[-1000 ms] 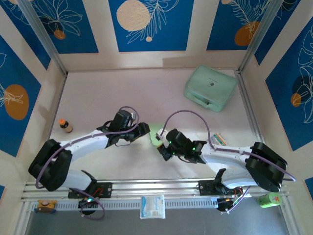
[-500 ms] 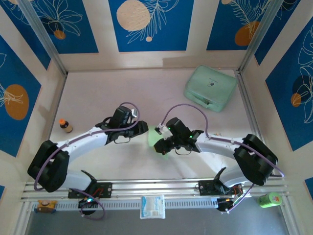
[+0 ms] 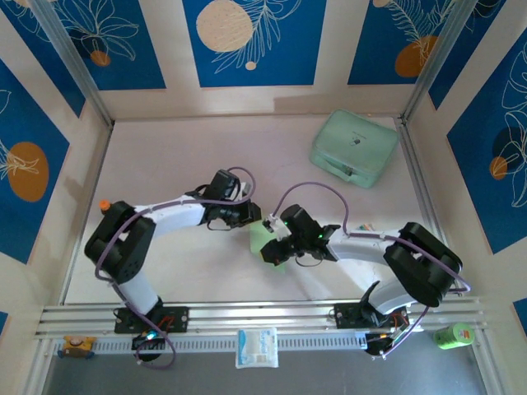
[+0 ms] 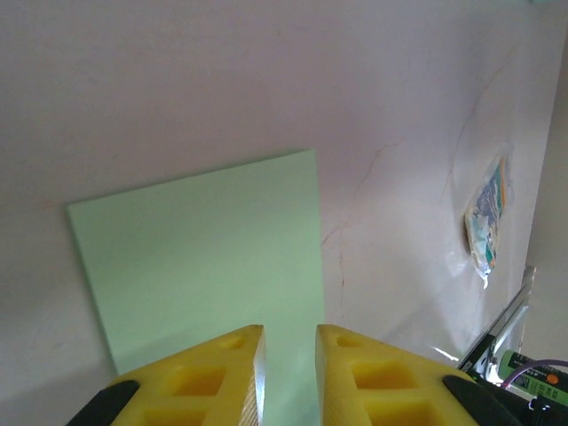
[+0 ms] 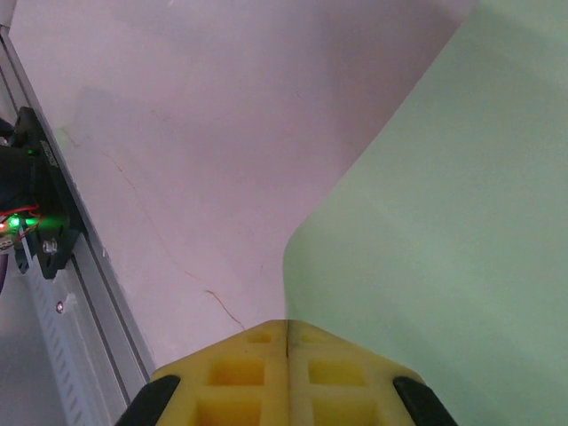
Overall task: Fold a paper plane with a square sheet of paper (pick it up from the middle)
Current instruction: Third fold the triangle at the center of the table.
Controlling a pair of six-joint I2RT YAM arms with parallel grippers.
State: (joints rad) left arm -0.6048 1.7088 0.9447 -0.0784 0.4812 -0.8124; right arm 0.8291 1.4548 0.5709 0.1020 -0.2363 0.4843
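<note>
The square sheet of paper (image 3: 265, 240), thin and light green, is held up by my right gripper between the two arms. In the left wrist view the sheet (image 4: 204, 248) is in front of my left gripper (image 4: 290, 331). Its yellow fingers stand a narrow gap apart over the sheet's right edge, with nothing pinched between them. My left gripper (image 3: 254, 217) is at the sheet's far edge. My right gripper (image 5: 286, 324) is shut on the near edge of the sheet (image 5: 444, 222), which curves up out of its jaws. That gripper (image 3: 272, 249) is at the sheet's near side. The paper plane is out of view.
A mint-green case (image 3: 354, 148) sits at the back right. A printed packet (image 3: 368, 233) lies behind the right arm. A small orange-capped bottle (image 3: 104, 205) stands at the left. A white packet (image 3: 256, 346) and a green can (image 3: 454, 335) lie by the front rail (image 5: 53, 266).
My left arm has swung right to the sheet and its jaws have narrowed a lot. My right gripper has moved left with the sheet's edge and stayed shut.
</note>
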